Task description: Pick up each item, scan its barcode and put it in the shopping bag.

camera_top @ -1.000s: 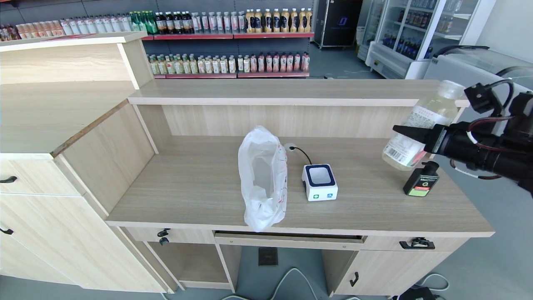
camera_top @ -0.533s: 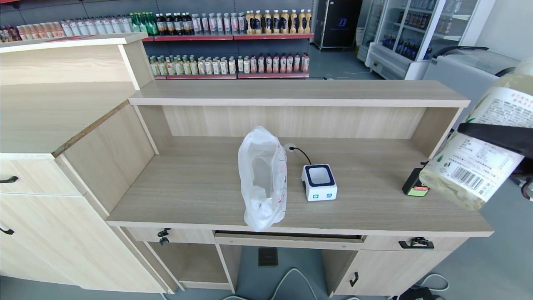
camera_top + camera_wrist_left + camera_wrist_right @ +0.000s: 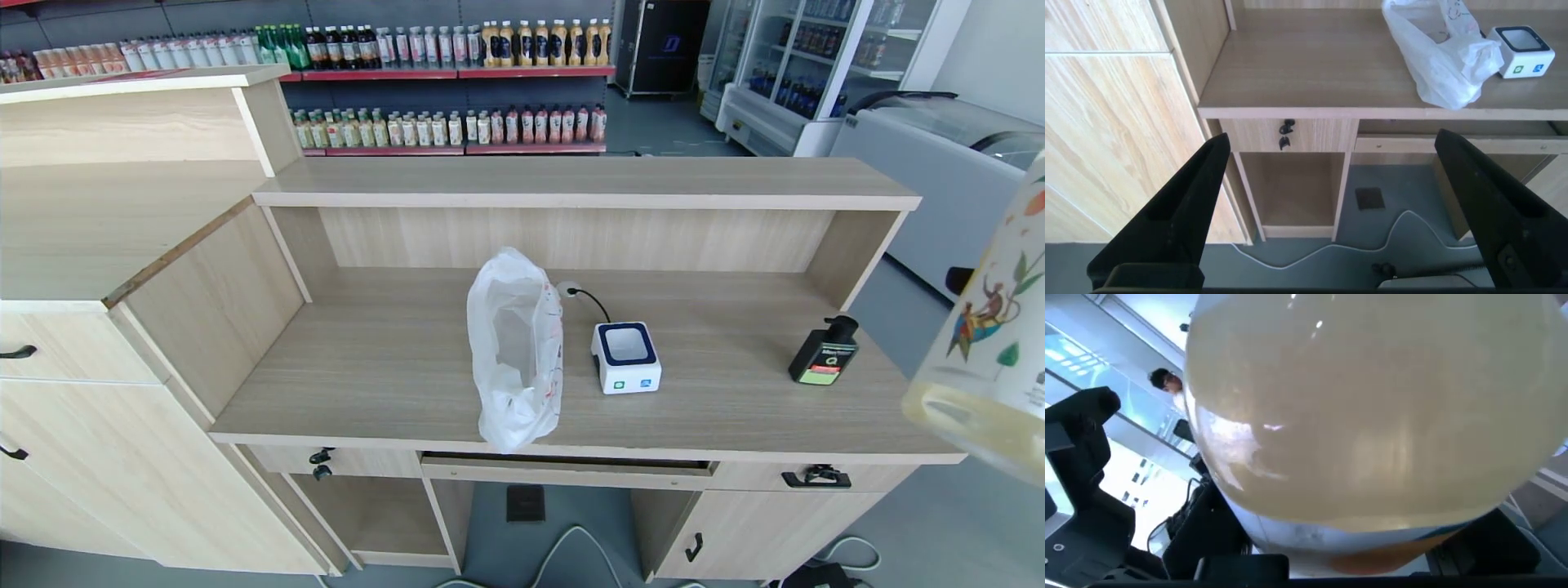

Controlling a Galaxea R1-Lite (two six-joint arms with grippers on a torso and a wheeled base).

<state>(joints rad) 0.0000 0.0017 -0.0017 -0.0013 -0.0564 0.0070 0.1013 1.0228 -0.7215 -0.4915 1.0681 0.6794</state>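
Note:
A clear bottle [image 3: 988, 327] of pale yellow liquid hangs off the counter's right end, close to the head camera and cut by the frame edge. Its round base [image 3: 1372, 416] takes up most of the right wrist view, with my right gripper [image 3: 1364, 539] shut around its body. A white plastic shopping bag [image 3: 516, 351] stands open at the counter's middle, and a white barcode scanner [image 3: 626, 356] sits just right of it. My left gripper [image 3: 1331, 139] hangs open and empty, above counter height in front of the counter's left end, facing the bag [image 3: 1441, 49] and scanner [image 3: 1521, 51].
A small black pump bottle [image 3: 823, 353] stands near the counter's right end. The wooden counter [image 3: 392, 359] has a raised back shelf and a tall side unit on the left. Drink shelves and fridges line the room behind.
The right arm has carried the bottle from above the counter's right end outward and much closer to the head camera, turning it so the barcode no longer faces the camera. The arm itself has left the head view.

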